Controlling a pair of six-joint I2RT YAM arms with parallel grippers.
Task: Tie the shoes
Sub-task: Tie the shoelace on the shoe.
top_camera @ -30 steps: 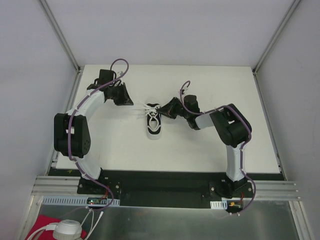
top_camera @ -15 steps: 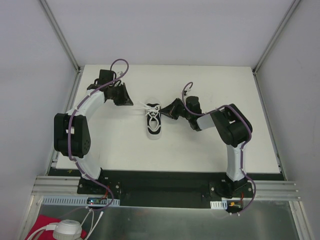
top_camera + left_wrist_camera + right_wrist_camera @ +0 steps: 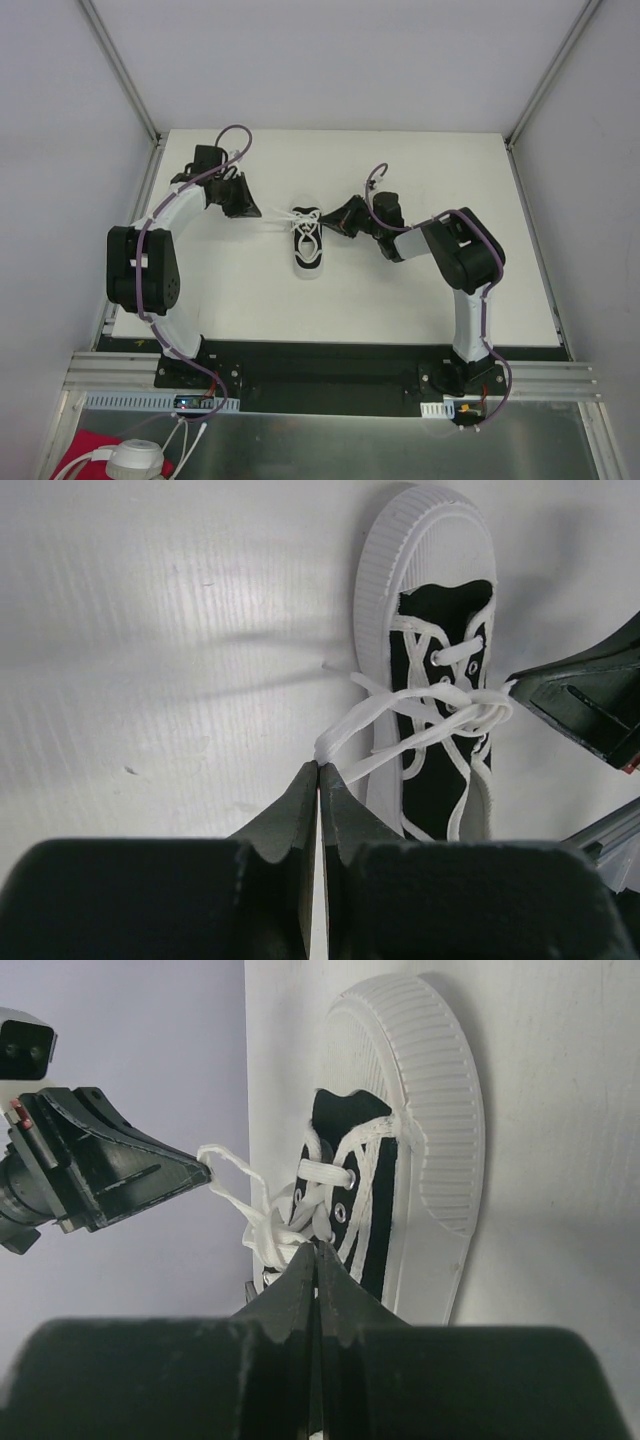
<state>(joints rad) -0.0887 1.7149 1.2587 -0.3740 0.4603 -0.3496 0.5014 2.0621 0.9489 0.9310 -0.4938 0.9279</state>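
- White tabletop [image 3: 420,290] inside a pale-walled enclosure; both arms reach in from the near edge.
- Sneaker [image 3: 307,245] sits mid-table, between the 2 grippers. Black upper, white sole and toe rim. Toe looks to point toward the arm bases.
- Left gripper [image 3: 317,778]: clenched on a strand of the laces [image 3: 440,705]. The lace end disappears right into the fingertips, and the strand runs fairly straight back to the shoe.
- Right gripper [image 3: 316,1256]: jaws pressed together at the bundle of laces over the eyelets. Looks like it's pinching a loop there, tho the exact strand is hard to pick out.
- Step in hand, my read: opposing pull. Each side has a lace and I'm about to draw the knot/bow snug over the tongue.
- Next move needs: even outward pull L and R, low and roughly in line. Nothing pins the shoe down, so uneven tension would prob. drag or tip it.
- Also watch the left pinch. It's right at the fingertips, so the lace could slip out under load.
- Writing/brands: none readable on shoe or table. Small red spot on the right gripper body in the left wrist view, too small to read.
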